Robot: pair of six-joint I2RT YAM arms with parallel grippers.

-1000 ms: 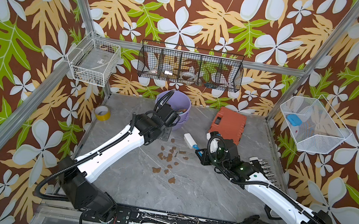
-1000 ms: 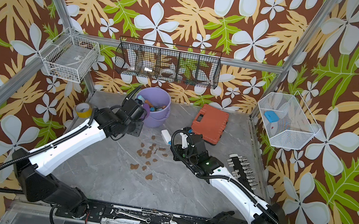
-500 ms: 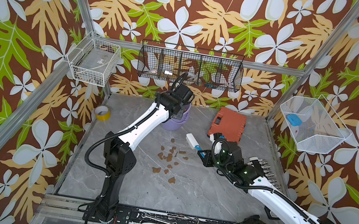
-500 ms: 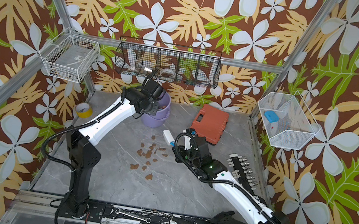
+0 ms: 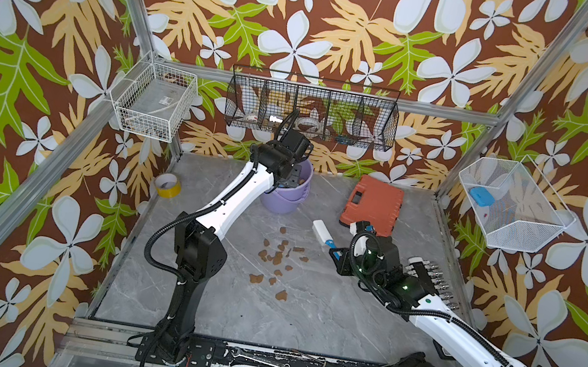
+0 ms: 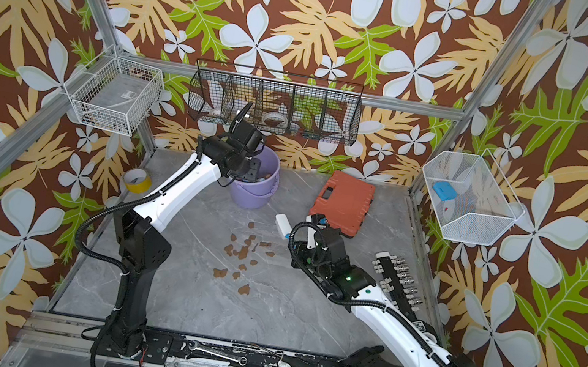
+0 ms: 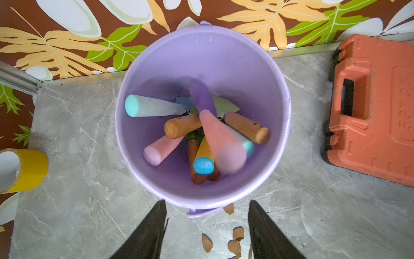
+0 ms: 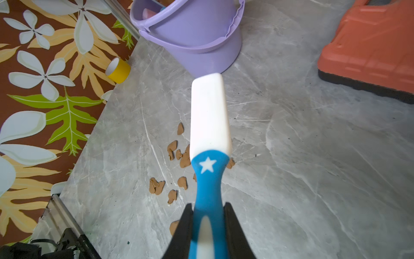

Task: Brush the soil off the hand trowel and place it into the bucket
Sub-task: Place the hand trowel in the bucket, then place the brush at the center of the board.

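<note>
Two grippers, two different jobs. The left gripper (image 7: 207, 203) hangs straight above the bucket (image 7: 201, 38), its jaws standing well apart with nothing between them. Below it, inside the bucket, lies the hand trowel (image 7: 215, 134), pink in the handle and purple in the blade. It is smeared by motion blur, so it looks to be dropping or just settling among the other tools. The right gripper (image 8: 208, 205) is closed tight on the blue handle of the brush (image 8: 209, 116), whose white head is held off the table (image 5: 225, 301) near the soil (image 5: 277, 257).

By my reading, the brushing is done and the placing step is at its very end. The next move calls only for the left arm to lift clear without catching the rim or the thin handle of the bucket. The brush can then be set down.

Counted:
- One bucket and one brush.
- One blurred trowel, plus about eight other tool handles in the bucket. They overlap, so that count is loose.
- Roughly fifteen brown blobs of soil, scattered mid-table between the arms.
- One orange case (image 5: 373, 205) and one roll of yellow tape (image 5: 167, 185).
</note>
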